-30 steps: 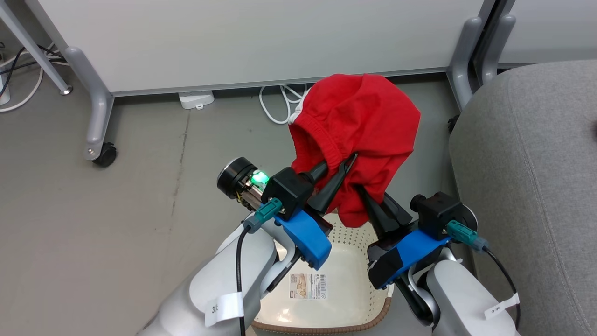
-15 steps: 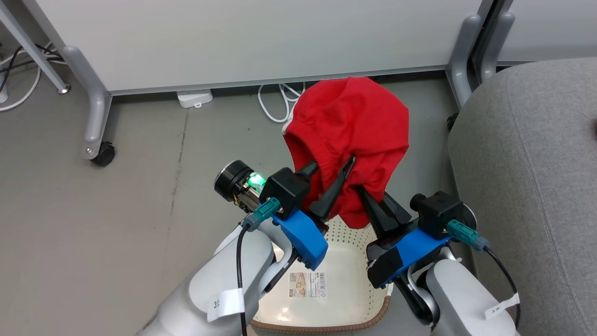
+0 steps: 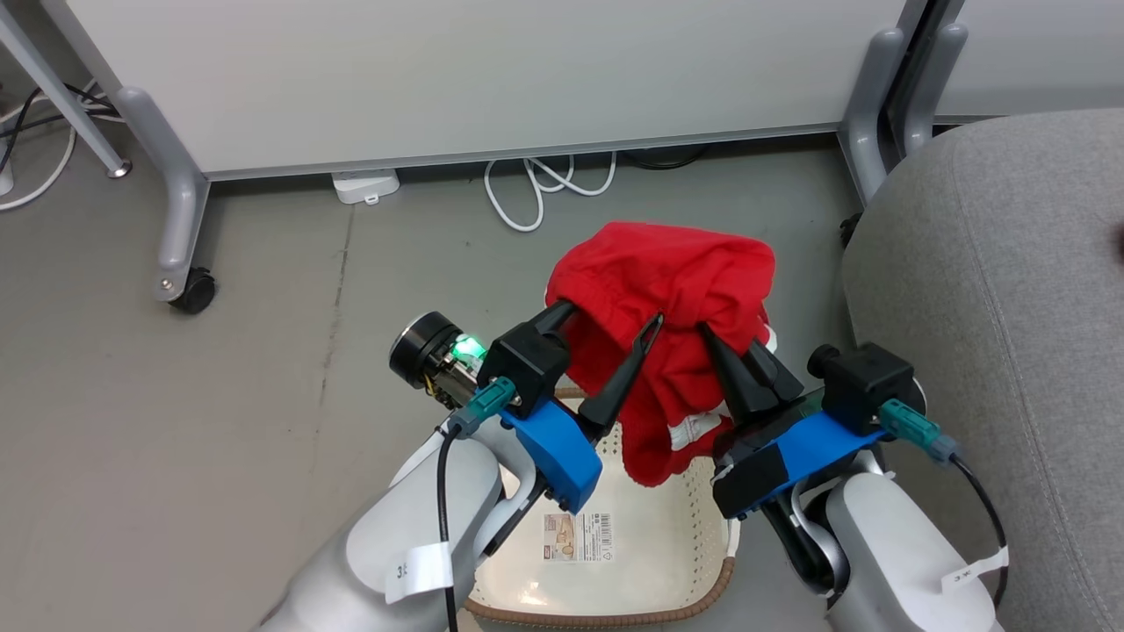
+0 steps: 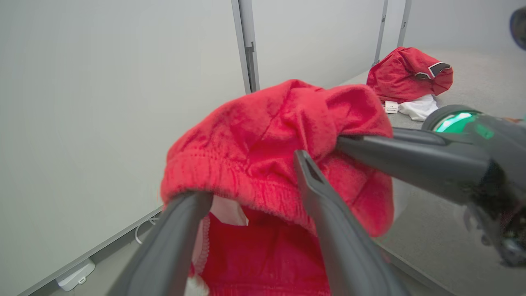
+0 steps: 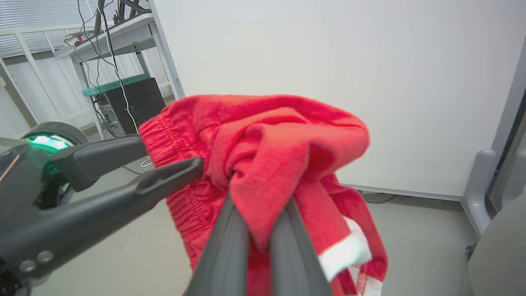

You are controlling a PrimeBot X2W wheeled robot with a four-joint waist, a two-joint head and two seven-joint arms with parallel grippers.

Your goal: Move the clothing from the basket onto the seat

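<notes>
At 3 o'clock in the head view stood the large light-grey fabric-upholstered seat (image 3: 992, 290). As the left wrist view showed, one crumpled red garment with white lining (image 4: 407, 74) lay on it already. Toward 6 o'clock stood the cream-white perforated plastic basket (image 3: 654, 570) with a brown woven-look rim. Its bottom was bare except for a paper label (image 3: 580, 537).

Over the 12 o'clock end of the basket hung a red garment with an elastic waistband (image 3: 676, 281) and white trim. It was lifted clear of the basket, I judge so that it could travel toward the seat at 3 o'clock.

The right gripper (image 3: 729, 338) was clamped on a bunched fold of this garment and seemed to carry its weight. The left gripper (image 3: 609, 314), at 9 o'clock from the right one, had its jaws wide apart. One finger was tucked under the waistband and the other lay outside the cloth, so this gripper pinched nothing. The cloth was only draped over it.
</notes>
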